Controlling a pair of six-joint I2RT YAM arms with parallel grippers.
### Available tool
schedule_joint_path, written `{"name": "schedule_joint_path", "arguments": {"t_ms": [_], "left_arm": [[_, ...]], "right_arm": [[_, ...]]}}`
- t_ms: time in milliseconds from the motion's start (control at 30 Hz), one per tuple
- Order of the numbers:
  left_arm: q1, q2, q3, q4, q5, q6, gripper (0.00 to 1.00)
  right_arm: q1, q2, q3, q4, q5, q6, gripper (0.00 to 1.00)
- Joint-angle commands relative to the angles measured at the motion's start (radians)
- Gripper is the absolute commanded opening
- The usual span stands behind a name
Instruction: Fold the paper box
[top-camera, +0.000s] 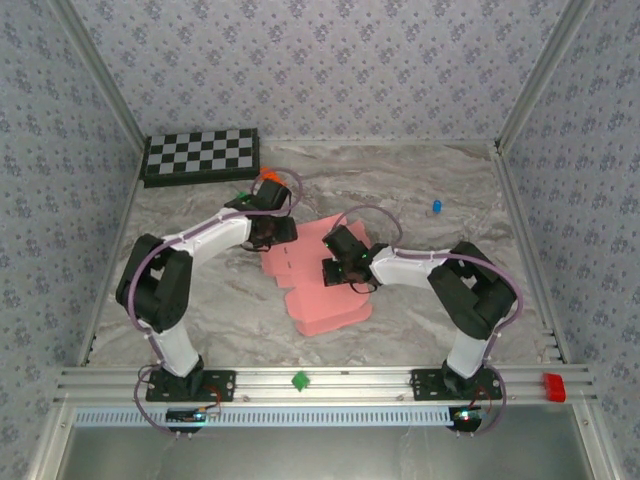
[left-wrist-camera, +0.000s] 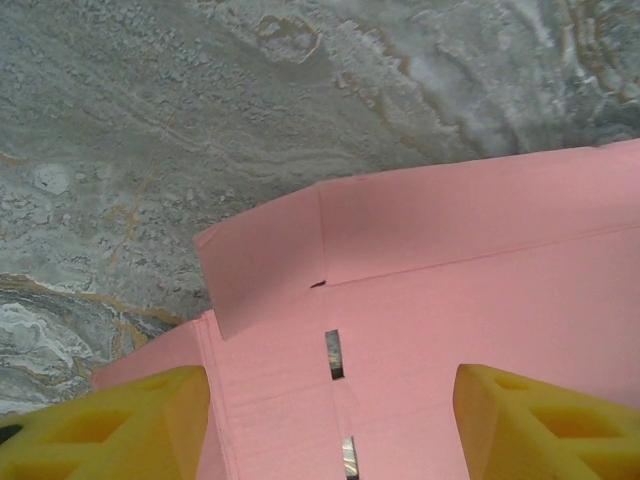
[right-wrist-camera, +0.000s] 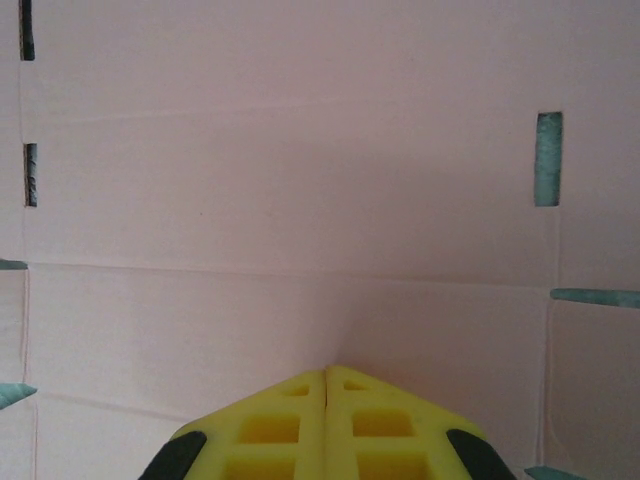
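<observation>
Item: paper box (left-wrist-camera: 450, 300), a flat pink sheet beneath both my hands.
My left gripper (left-wrist-camera: 330, 400): jaws wide, corner flap (left-wrist-camera: 260, 260) raised just ahead.
My right gripper (right-wrist-camera: 326, 378): tips together, holding nothing, card directly below.
Risk: the unpinned sheet may slide, or thin card crumple off its crease.

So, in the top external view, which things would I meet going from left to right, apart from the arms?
black-and-white checkerboard → flat pink paper box sheet → small blue object → red block on the front rail
</observation>
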Motion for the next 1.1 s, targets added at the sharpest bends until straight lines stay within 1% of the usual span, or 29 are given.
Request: {"name": "schedule_joint_path", "arguments": {"t_ms": [0,400,700,900,1067], "left_arm": [[0.013,0.033,0.022,-0.013,-0.022,-0.007,0.65],[0.039,0.118,0.073,0.011,-0.022,0.034,0.65],[0.043,0.105,0.079,0.071,-0.025,0.083,0.63],[0.041,0.077,0.044,0.158,0.023,0.132,0.55],[0.032,0.077,0.041,0.182,0.046,0.165,0.54]], "right_arm": [[0.011,0.032,0.011,-0.019,-0.004,0.022,0.02],[0.024,0.052,0.021,-0.024,-0.012,0.023,0.02],[0.031,0.067,0.033,-0.038,-0.012,0.021,0.02],[0.030,0.077,0.047,-0.043,-0.015,0.017,0.02],[0.030,0.091,0.055,-0.045,-0.019,0.016,0.02]]}}
